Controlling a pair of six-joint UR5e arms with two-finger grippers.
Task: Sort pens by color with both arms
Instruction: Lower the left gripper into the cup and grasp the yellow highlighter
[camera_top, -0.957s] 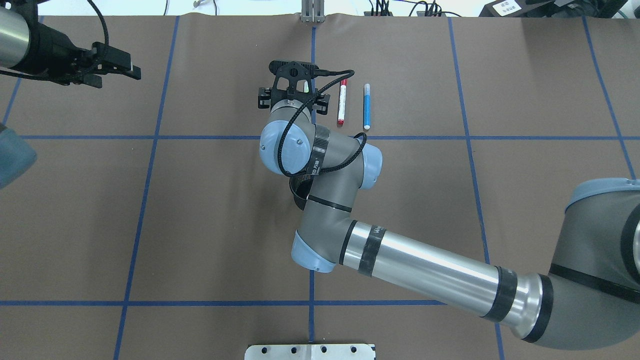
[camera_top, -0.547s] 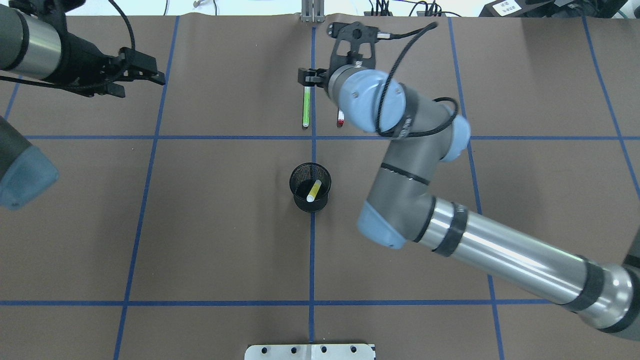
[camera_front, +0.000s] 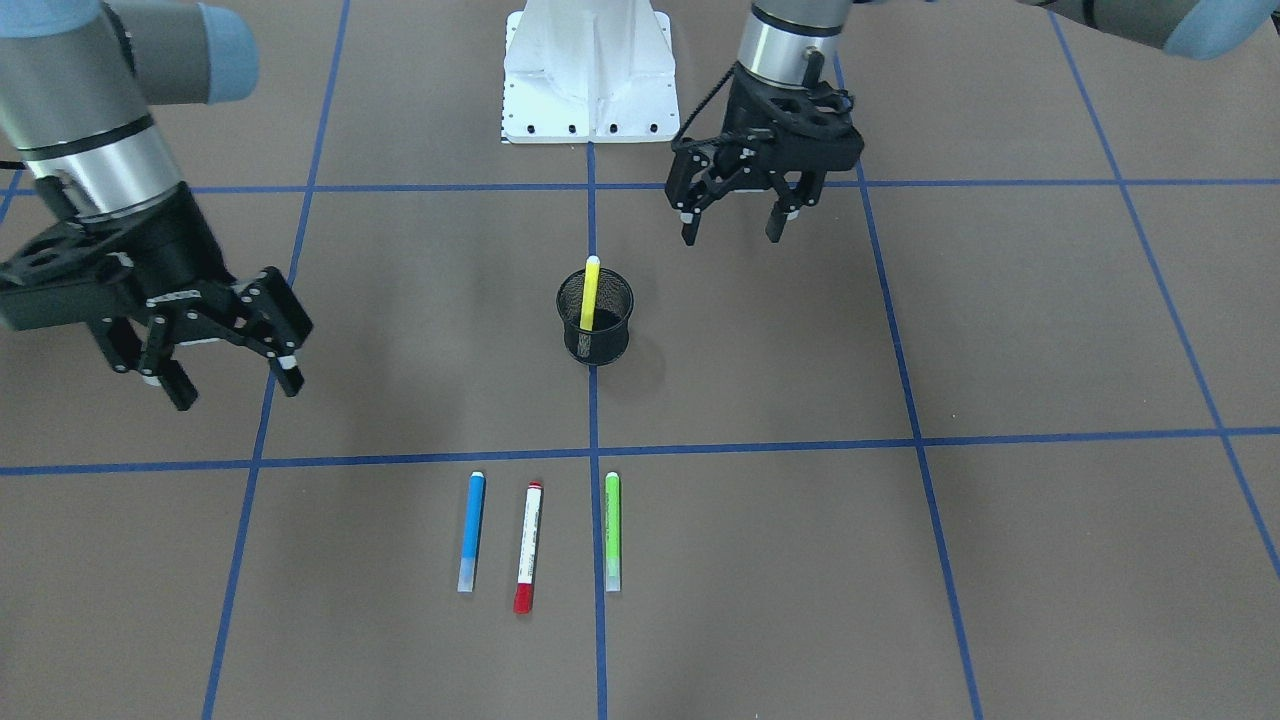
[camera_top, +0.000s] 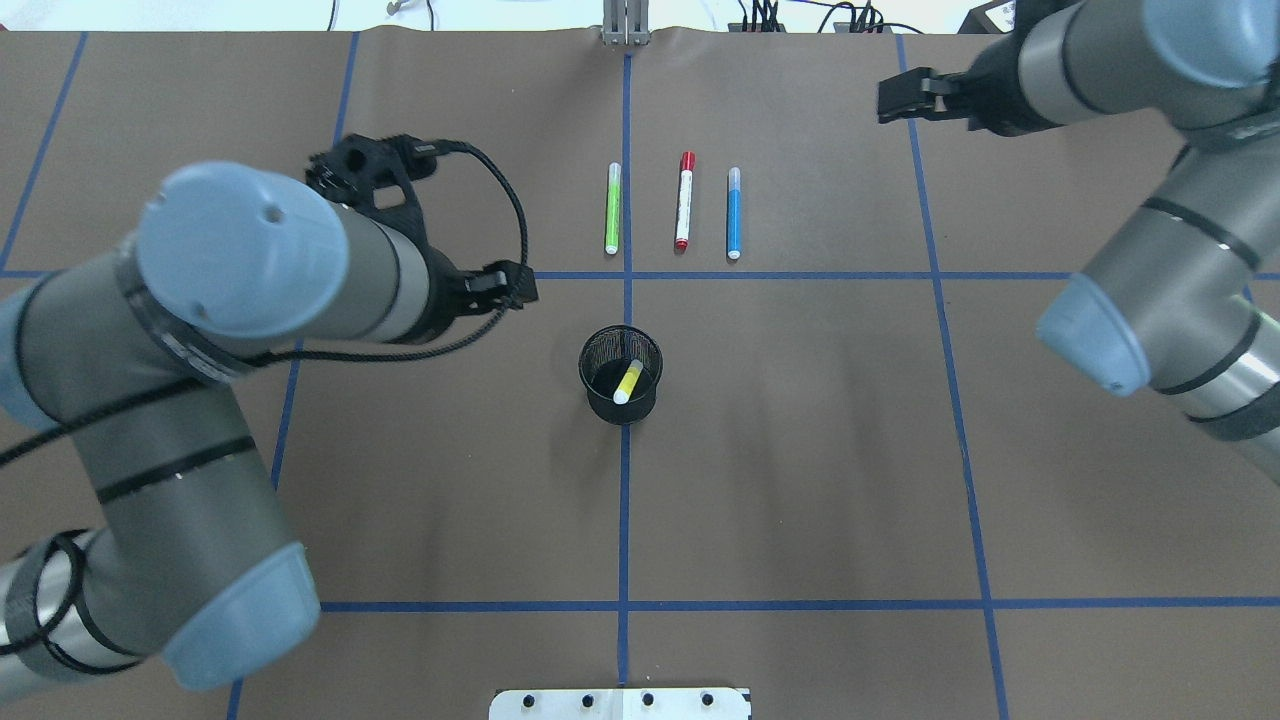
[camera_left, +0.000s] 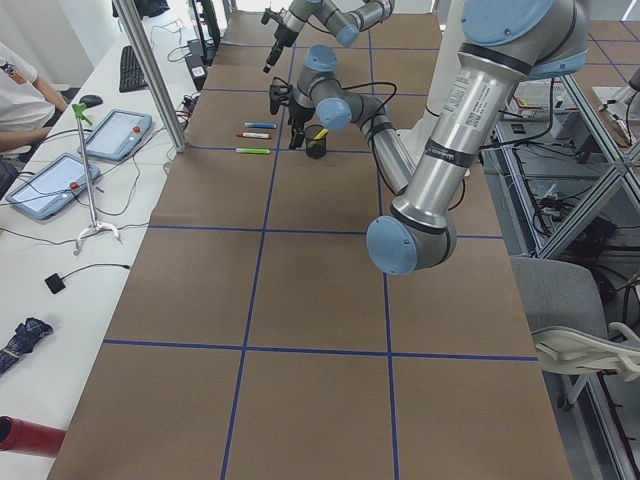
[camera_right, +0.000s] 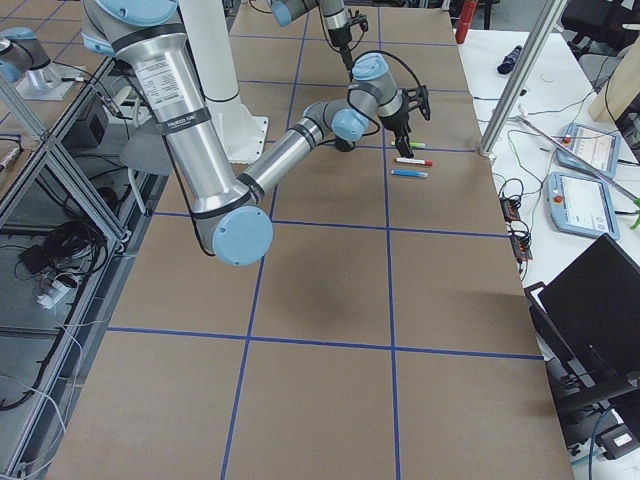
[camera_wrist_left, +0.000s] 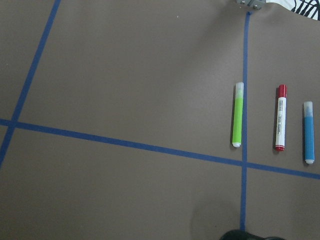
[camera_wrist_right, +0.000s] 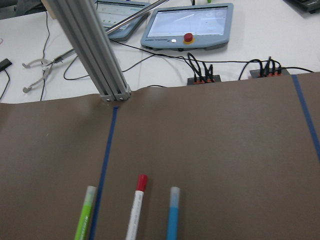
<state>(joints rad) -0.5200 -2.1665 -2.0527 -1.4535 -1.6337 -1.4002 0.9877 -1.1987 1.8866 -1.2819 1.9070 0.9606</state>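
Three pens lie side by side at the far side of the table: green (camera_top: 612, 208), white with a red cap (camera_top: 684, 200), and blue (camera_top: 734, 212). The yellow pen (camera_top: 627, 381) stands in the black mesh cup (camera_top: 598, 392) at the centre. My left gripper (camera_front: 730, 237) is open and empty, held above the table to the left of the cup. My right gripper (camera_front: 240, 392) is open and empty, off to the right of the pens. The left wrist view shows the green pen (camera_wrist_left: 238, 115), red-capped pen (camera_wrist_left: 280, 117) and blue pen (camera_wrist_left: 308, 132).
The brown table has blue tape grid lines (camera_top: 625, 500). The white pedestal base (camera_front: 588, 70) stands at the robot's side. An aluminium post (camera_wrist_right: 95, 50) and tablets (camera_wrist_right: 187, 20) are beyond the far edge. My left arm's elbow (camera_top: 240, 250) hangs over the left half.
My right arm has swung away from the pen row and cup to the far right. My left arm has come in from the far left to beside the cup. The green pen now lies uncovered.
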